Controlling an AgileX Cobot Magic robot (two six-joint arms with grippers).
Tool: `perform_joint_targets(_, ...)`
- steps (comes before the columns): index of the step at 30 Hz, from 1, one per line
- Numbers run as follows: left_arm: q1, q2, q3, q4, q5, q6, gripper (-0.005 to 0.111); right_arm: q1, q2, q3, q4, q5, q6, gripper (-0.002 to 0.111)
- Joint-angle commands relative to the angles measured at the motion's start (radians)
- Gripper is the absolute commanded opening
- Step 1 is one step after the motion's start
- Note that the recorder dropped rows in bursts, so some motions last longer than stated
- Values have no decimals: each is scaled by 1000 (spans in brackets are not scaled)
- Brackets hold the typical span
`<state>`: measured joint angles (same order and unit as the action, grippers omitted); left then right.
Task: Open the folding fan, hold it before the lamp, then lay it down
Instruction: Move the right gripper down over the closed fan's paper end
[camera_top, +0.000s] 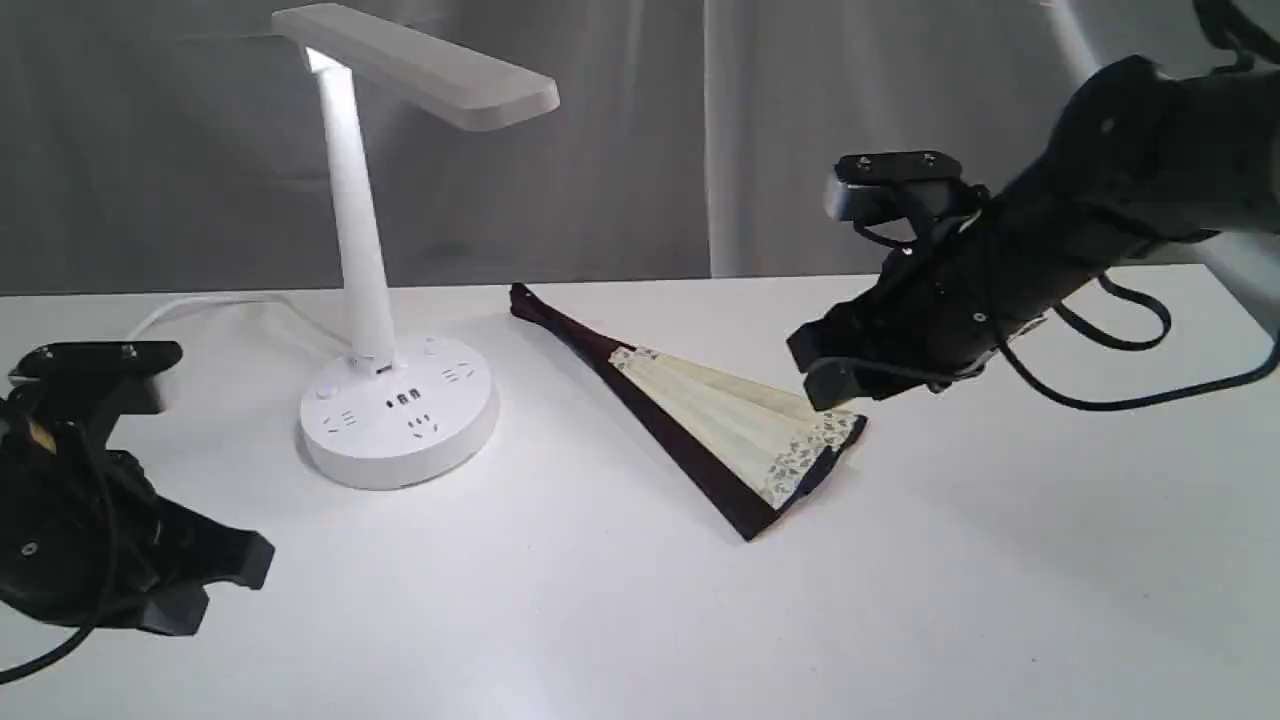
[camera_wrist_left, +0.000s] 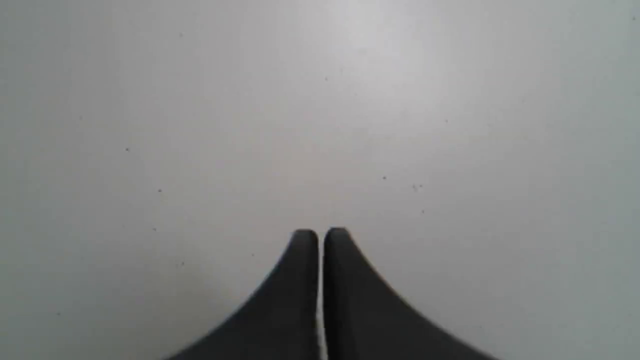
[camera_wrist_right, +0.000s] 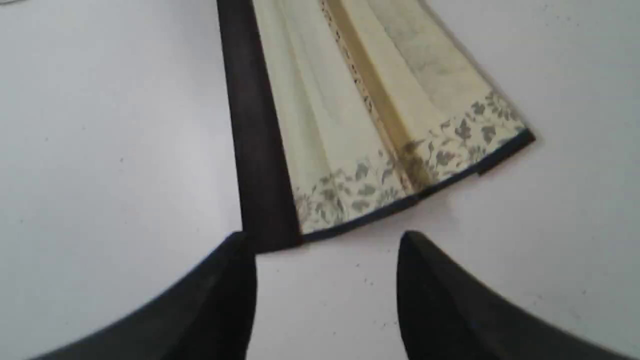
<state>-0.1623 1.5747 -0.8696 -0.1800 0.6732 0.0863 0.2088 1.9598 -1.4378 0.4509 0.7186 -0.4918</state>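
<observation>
The folding fan (camera_top: 715, 420) lies flat on the white table (camera_top: 620, 620), spread only a little, its pivot end toward the back and its patterned border toward the front right. Cream pleats and a dark maroon guard (camera_wrist_right: 255, 150) fill the right wrist view. My right gripper (camera_top: 815, 365) hovers open just above the fan's wide end, nothing between its fingers (camera_wrist_right: 225, 295). The white lamp (camera_top: 385, 250) stands at the back left, its head pointing right. At the left front my left gripper (camera_top: 215, 585) is shut and empty over bare table, seen as touching fingertips (camera_wrist_left: 305, 240).
The lamp's white cord (camera_top: 215, 305) trails left from the round base (camera_top: 398, 410) across the table. A grey curtain hangs behind the table. Black cables (camera_top: 1110, 340) loop off the right arm.
</observation>
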Motion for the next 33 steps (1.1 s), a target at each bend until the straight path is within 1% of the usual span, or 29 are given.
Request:
perform_joint_targets(1, -6, 1, -10, -25, 9, -11, 0, 2, 61, -72, -12, -14, 4, 45)
perform_joint_targets(5, -6, 1, -10, -85, -10, -1, 0, 2, 119, -95, -12, -62, -90, 45)
perform_joint_targets(7, -6, 1, -10, -115, -19, 3, 0, 2, 141, -95, -12, -80, -101, 45)
perform_joint_targets(13, -6, 1, -10, -125, -19, 48, 0, 7, 191, -95, 31, -121, -107, 45)
perform_joint_targets(18, -6, 1, -10, -147, -19, 51, 0, 59, 218, -95, 31, -176, -166, 45)
perform_joint_targets(22, -6, 1, -10, -147, -22, 53, 0, 94, 246, -95, 28, -269, -168, 45)
perform_joint_targets(24, -6, 1, -10, -147, -22, 53, 0, 96, 257, -95, 28, -293, -168, 48)
perform_joint_targets(27, -6, 1, -10, -147, -22, 55, 0, 96, 280, -95, 28, -302, -168, 56)
perform_joint_targets(33, -6, 1, -10, -147, -22, 55, 0, 96, 276, -95, 23, -336, -168, 57)
